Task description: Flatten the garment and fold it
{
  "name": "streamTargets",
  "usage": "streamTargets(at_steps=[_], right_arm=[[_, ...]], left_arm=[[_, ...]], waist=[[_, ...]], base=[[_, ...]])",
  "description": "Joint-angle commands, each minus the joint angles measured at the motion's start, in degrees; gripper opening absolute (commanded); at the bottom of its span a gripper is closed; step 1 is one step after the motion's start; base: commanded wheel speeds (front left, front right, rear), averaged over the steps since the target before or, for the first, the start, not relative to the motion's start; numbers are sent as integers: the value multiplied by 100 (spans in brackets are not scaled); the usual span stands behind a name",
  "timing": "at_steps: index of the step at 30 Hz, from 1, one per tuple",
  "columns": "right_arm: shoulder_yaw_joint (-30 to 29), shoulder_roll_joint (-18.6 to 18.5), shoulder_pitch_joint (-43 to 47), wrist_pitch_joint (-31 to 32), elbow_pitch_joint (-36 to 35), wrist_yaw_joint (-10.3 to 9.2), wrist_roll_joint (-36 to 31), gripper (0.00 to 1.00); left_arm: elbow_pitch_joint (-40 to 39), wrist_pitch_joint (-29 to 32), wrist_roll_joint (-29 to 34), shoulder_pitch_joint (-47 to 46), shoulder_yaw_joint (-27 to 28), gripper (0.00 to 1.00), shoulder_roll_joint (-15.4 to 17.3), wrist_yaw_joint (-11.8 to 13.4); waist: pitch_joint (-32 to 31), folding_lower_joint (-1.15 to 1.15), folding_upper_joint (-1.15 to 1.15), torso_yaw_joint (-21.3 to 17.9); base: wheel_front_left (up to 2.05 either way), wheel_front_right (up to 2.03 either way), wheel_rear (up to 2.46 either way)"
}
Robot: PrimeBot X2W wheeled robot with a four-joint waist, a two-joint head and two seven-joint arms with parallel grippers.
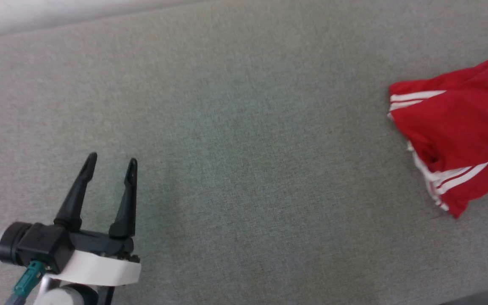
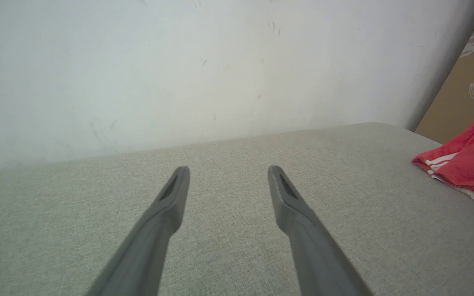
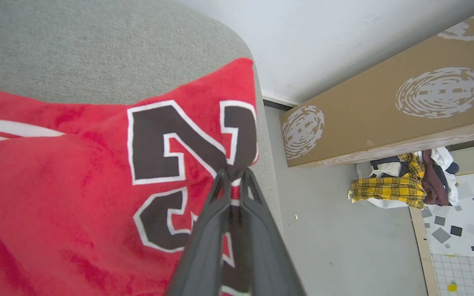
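The garment [image 1: 451, 127] lies bunched on the grey padded surface [image 1: 244, 127], out at three o'clock in the head view. Its striped trim is folded inward and a corner of black print shows at the picture's edge. The left gripper [image 1: 112, 157] hovers at about eight o'clock, well apart from the cloth, its two dark fingers spread wide with nothing between them. Beyond it a pale wall [image 2: 179, 74] rises behind the surface. The right gripper [image 3: 233, 172] is clamped on the garment, its fingertips pinching a fold right at the black, white-outlined "2", near the surface's rounded edge. That fold is lifted clear of the surface. Past the edge, at two o'clock in the right wrist view, stands a cardboard box [image 3: 385, 115]. At four o'clock a heap of clothes [image 3: 401, 187] lies on the floor.
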Motion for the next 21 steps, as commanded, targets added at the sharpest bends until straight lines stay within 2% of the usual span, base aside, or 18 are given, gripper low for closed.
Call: streamTargets(at_steps=[1,7,8,9,10,21], right_arm=[[-82,-18,-126,-103,49,-5,-91,0],[-451,214,-207,-374,326,-5,-397,0],[-506,262,-209,-387,378,-5,-458,23],[-558,301,-210,-408,425,-5,-526,80],[-603,334,-204,-404,477,-5,-594,100],[-1016,464,-90,-389,656,-5,-991,100]], left_arm=[[-60,31,86,-111,-1,100,66,-12],[-191,110,107,-305,-36,100,184,-39],[-199,117,110,-334,-48,100,193,-41],[-201,119,111,-360,-60,100,199,-43],[-201,120,111,-383,-72,100,203,-45],[-72,15,124,-453,-123,100,164,47]], waist=[[331,-1,0,-25],[683,-1,0,76],[720,-1,0,93],[745,-1,0,109],[765,-1,0,124],[638,-1,0,196]], base=[[0,0,0],[0,0,0],[0,0,0],[0,0,0],[0,0,0],[0,0,0]])
